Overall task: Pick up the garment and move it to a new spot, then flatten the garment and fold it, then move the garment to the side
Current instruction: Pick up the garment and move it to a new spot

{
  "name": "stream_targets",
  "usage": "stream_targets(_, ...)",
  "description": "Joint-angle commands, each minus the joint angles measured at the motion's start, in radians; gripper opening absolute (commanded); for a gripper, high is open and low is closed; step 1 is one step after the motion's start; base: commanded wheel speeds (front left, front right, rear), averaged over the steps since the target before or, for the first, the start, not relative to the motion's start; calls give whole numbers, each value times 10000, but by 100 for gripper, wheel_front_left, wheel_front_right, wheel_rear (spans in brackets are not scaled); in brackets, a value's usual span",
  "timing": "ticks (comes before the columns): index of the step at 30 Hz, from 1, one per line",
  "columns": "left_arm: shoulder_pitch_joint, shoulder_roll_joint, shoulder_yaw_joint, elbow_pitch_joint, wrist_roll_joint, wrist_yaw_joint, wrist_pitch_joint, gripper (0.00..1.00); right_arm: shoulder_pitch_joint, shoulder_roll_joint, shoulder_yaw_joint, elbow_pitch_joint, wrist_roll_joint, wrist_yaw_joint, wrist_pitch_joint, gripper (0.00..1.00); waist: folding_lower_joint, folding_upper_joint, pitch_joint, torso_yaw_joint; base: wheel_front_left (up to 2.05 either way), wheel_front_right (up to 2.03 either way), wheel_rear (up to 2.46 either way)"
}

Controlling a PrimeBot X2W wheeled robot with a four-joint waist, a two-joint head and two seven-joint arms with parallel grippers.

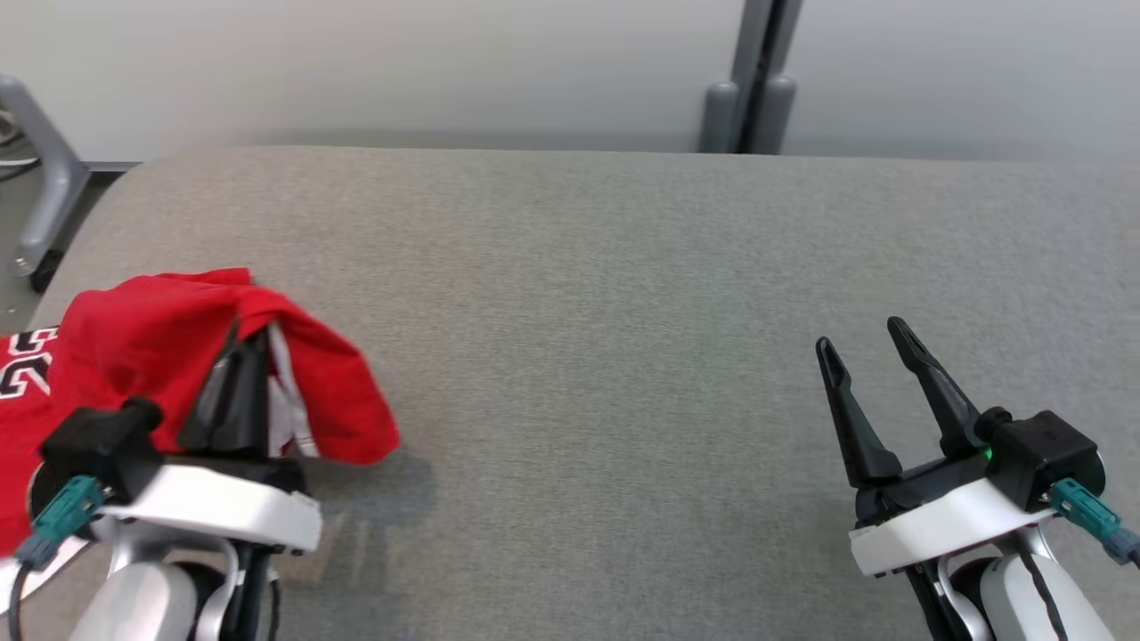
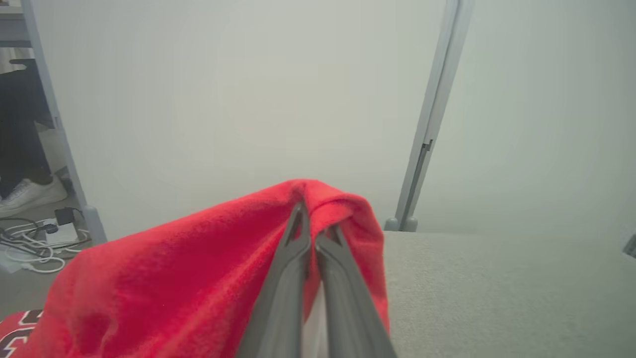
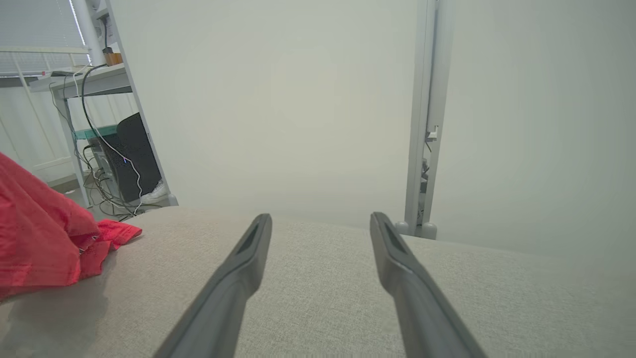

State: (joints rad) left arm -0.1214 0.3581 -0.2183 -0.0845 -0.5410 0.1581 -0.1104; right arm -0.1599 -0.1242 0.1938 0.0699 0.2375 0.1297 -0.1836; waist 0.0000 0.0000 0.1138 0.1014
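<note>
The garment point(image 1: 134, 347) is a red jersey with white and black lettering, bunched at the left end of the grey padded table point(image 1: 606, 267). My left gripper point(image 1: 254, 334) is shut on a raised fold of it, the cloth draping over both fingers. In the left wrist view the red garment point(image 2: 198, 258) hangs over the closed fingertips of the left gripper point(image 2: 315, 219). My right gripper point(image 1: 859, 331) stands open above the table at the lower right, holding nothing. In the right wrist view the open right gripper point(image 3: 320, 219) points across the table, and the garment point(image 3: 44, 233) lies at its left.
A grey post point(image 1: 753, 80) stands behind the table's far edge against a pale wall. A grey frame leg point(image 1: 44, 178) is off the far left corner. Cables point(image 2: 30, 243) and a person's white shoe point(image 2: 30, 194) are on the floor to the left.
</note>
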Motion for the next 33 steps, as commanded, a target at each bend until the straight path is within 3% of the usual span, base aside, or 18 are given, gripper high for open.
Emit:
stream_targets(1,-331,-49,-126,-104,107,-87,82,0,-122,-7,-81,-79,-58,20,46,100,0,0,230,-354,0,0,0)
stream_targets(17,-2903,-993,-2610,531,854,-1303,1197,0,-394,389,-495,32,-188,20,-412,100,0,0,2118,-2930,0,0,0)
stream_targets(29,-3646,-1574,-3598,2786,632,-2010,1740,0,-648,668,-662,405,14,20,-757,100,0,0,2954,-3330,0,0,0)
stream_targets(30,-3704,-1587,-3600,2928,656,-2017,1693,20,-682,680,-667,440,6,20,-768,100,0,0,2957,-3315,0,0,0)
stream_targets(31,-3731,-1614,-3611,3073,668,-2042,1623,71,-705,687,-679,483,-1,20,-774,100,0,0,2937,-3287,0,0,0)
stream_targets(32,-3751,-1645,-3652,3192,672,-2077,1580,100,-709,687,-685,527,-8,20,-763,100,0,0,2900,-3254,0,0,0)
stream_targets(33,-3780,-1667,-3667,3280,681,-2098,1475,100,-712,694,-671,569,-17,20,-776,100,0,0,2842,-3218,0,0,0)
